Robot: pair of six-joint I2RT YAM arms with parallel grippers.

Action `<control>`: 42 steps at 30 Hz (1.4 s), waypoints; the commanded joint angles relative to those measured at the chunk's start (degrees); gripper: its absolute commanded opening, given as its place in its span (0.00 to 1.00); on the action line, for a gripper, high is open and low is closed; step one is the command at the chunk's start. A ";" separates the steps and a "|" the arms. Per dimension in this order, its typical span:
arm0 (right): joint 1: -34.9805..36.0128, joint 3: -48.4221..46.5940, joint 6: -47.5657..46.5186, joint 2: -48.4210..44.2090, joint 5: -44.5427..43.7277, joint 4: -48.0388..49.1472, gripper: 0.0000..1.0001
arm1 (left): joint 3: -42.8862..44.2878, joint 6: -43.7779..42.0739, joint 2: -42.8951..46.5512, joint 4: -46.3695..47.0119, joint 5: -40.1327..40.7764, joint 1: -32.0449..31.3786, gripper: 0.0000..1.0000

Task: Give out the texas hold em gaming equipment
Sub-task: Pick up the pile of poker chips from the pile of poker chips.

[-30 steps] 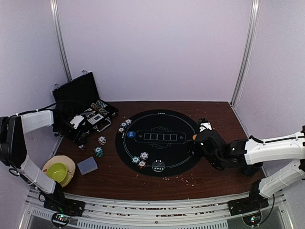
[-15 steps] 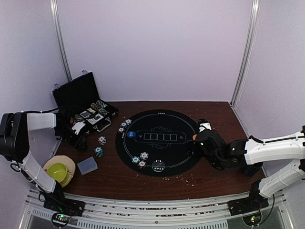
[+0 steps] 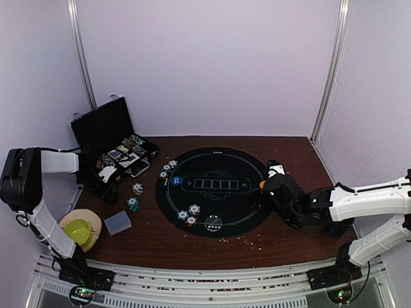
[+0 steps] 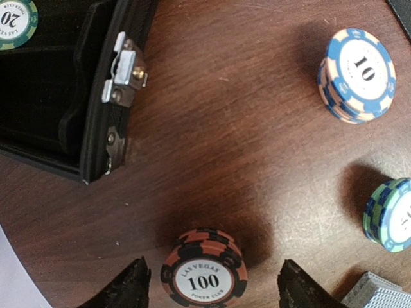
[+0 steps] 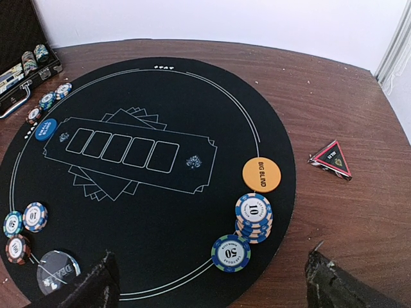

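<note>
One round black mat lies on the brown tabletop, with one open black case at its 10 o'clock and one card deck at its 8 o'clock. The left tool stands spread either side of one red chip without touching it. One blue chip pile sits at that chip's 1 o'clock and one green pile at its 2. The right tool gapes wide, gripping nothing, by one orange disc, one blue chip stack and one single chip.

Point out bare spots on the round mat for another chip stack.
Bare: the round mat beyond the card outlines, and its near middle between the clear dealer disc and the 50 chip. Crowded: around the orange Big Blind button.
</note>
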State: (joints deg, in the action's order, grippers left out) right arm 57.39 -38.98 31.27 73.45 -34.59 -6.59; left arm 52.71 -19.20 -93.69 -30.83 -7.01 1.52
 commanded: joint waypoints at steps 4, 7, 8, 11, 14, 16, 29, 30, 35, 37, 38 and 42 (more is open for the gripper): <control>-0.14 -1.20 -0.38 0.55 -0.39 0.35 1.00 | 0.33 -0.75 -1.52 2.92 0.96 0.37 0.69; -0.14 -1.28 -0.43 0.63 -0.39 0.35 1.00 | 0.19 -0.83 -1.85 3.23 1.22 0.42 0.67; -0.09 -1.29 -0.37 0.64 -0.39 0.34 1.00 | 0.18 -0.84 -1.97 3.22 1.36 0.45 0.66; -0.12 -1.35 -0.42 0.64 -0.39 0.30 1.00 | 0.09 -0.84 -1.86 3.37 1.49 0.46 0.64; -0.16 -1.32 -0.39 0.64 -0.40 0.33 1.00 | 0.01 -0.83 -1.47 3.49 1.65 0.48 0.59; -0.15 -1.31 -0.34 0.64 -0.39 0.35 1.00 | -0.06 -0.90 -1.14 3.47 1.67 0.45 0.57; -0.15 -1.27 -0.40 0.51 -0.39 0.24 1.00 | -0.43 -1.54 0.08 3.54 2.20 0.48 0.41; -0.13 -1.20 -0.39 0.47 -0.44 0.34 1.00 | -0.53 -1.61 0.11 3.60 2.33 0.40 0.41; -0.15 -1.30 -0.41 0.58 -0.37 0.33 1.00 | -0.59 -1.63 0.38 3.69 2.42 0.45 0.28; -0.16 -1.28 -0.38 0.55 -0.38 0.35 1.00 | -0.57 -1.63 0.71 3.58 2.60 0.44 0.21; -0.11 -1.29 -0.36 0.60 -0.39 0.35 1.00 | -0.56 -1.65 0.99 3.47 2.77 0.44 0.20; -0.10 -1.33 -0.42 0.47 -0.39 0.33 1.00 | -0.12 -1.80 2.80 2.47 2.79 0.43 0.20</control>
State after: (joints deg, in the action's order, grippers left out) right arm 57.39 -39.05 31.27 73.87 -34.57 -6.59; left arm 52.47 -20.12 -94.08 -28.75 -4.67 1.52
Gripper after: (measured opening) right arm 0.999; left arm 0.398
